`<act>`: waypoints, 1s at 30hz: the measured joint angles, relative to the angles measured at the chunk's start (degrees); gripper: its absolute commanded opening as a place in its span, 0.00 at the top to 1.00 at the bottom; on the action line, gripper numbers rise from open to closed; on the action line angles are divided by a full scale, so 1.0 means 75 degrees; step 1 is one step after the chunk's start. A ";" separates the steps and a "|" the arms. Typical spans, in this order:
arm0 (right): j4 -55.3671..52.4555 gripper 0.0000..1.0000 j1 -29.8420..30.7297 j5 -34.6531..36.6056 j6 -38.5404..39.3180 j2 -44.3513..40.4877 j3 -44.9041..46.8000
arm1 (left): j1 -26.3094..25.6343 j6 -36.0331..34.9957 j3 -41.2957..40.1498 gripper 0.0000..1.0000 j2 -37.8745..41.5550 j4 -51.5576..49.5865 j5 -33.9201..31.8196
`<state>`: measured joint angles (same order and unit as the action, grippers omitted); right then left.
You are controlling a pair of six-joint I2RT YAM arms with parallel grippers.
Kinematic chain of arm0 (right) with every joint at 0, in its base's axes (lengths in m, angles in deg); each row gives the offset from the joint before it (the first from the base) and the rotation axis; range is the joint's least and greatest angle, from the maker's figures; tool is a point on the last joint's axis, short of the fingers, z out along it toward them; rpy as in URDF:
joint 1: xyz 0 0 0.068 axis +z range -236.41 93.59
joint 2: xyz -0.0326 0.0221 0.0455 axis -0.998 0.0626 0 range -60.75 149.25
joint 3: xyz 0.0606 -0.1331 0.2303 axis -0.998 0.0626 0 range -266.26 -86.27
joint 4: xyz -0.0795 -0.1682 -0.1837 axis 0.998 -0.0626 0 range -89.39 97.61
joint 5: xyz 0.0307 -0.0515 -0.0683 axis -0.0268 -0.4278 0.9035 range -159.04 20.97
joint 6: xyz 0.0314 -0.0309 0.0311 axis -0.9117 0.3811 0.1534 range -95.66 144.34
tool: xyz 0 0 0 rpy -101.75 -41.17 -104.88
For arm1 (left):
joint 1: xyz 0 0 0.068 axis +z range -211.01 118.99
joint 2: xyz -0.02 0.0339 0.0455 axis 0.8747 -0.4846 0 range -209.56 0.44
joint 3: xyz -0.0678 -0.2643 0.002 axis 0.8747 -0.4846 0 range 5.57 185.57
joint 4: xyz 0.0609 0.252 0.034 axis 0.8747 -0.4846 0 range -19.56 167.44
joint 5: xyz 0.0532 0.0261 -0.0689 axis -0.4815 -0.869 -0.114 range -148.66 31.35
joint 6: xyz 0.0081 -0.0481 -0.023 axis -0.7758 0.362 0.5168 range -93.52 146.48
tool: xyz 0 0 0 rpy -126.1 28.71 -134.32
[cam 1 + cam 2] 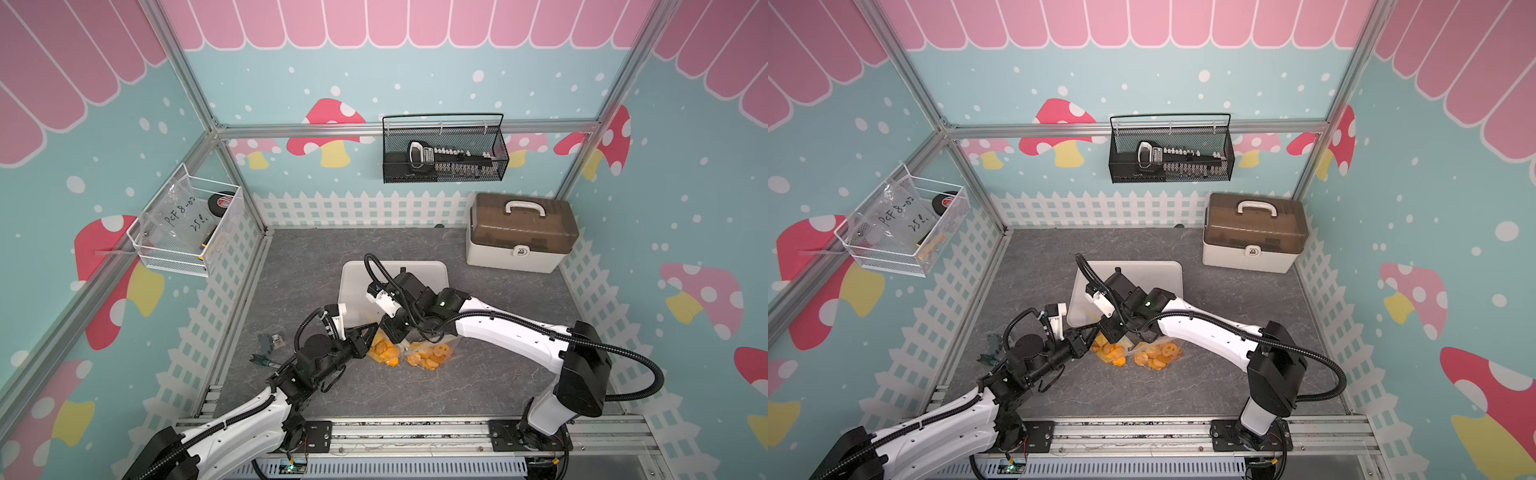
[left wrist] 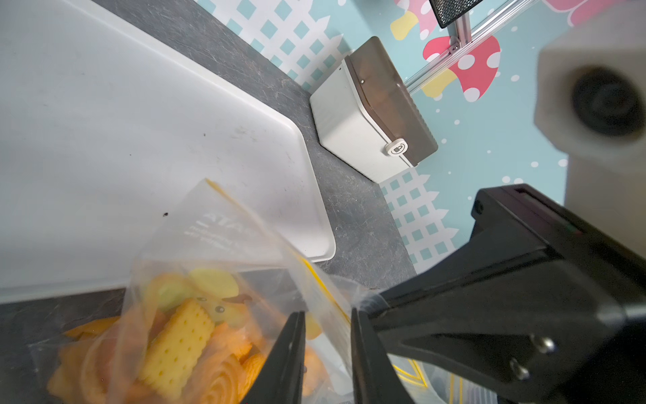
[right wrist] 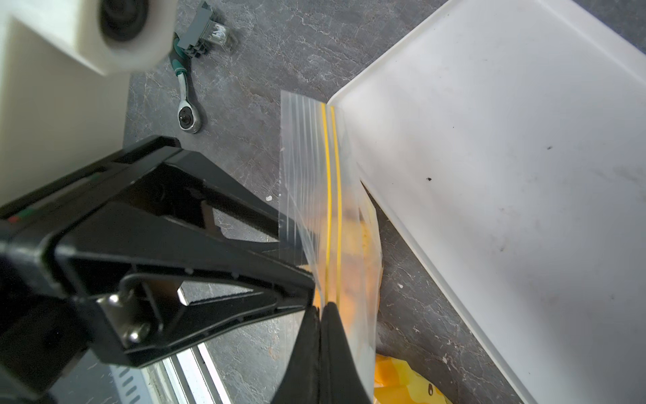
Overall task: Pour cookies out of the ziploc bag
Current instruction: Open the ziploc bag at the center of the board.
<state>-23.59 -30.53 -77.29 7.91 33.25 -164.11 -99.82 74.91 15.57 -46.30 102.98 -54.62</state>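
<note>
Clear thin plastic, the ziploc bag (image 1: 409, 347) slumps on the tabletop (image 1: 478, 386) at lower centre of both top views, just below the white tray (image 1: 415, 270), with the cookies (image 1: 430, 357) heaped inside. My right gripper (image 3: 321, 309) is clamped on its lip by the yellow zip strips. My left gripper (image 2: 327, 314) stands narrowly apart around the film (not pinching yet). I judge it light, floppy and slick, its contents brittle, so the stiffer zip band is the place to hold.
</note>
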 measured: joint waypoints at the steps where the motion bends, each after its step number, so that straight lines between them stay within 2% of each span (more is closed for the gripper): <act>1: 0.0003 1.00 0.0000 0.0003 -0.0006 0.0000 0.0000 | 0.0000 -0.0006 0.0029 0.73 -0.0035 -0.0006 -0.0003; 5: 0.0000 1.00 0.0000 0.0006 -0.0023 0.0000 0.0000 | 0.0000 -0.0044 0.0105 0.80 -0.0280 0.0047 0.0006; 10: 0.0003 1.00 0.0000 0.0006 -0.0047 0.0000 0.0000 | 0.0000 -0.0085 0.0181 1.00 -0.0586 0.0181 0.0041; 16: -0.0029 1.00 0.0000 0.0233 -0.0050 0.0000 0.0000 | 0.0000 -0.0090 0.0274 1.00 -0.0533 0.0096 0.0093; 30: -0.0341 1.00 0.0009 0.1577 -0.0052 -0.0178 -0.0090 | -0.0029 -0.0117 0.0379 1.00 0.0627 -0.1064 0.0364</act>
<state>-26.15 -30.47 -65.46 7.52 31.92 -164.79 -100.04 74.03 18.41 -41.60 95.00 -51.89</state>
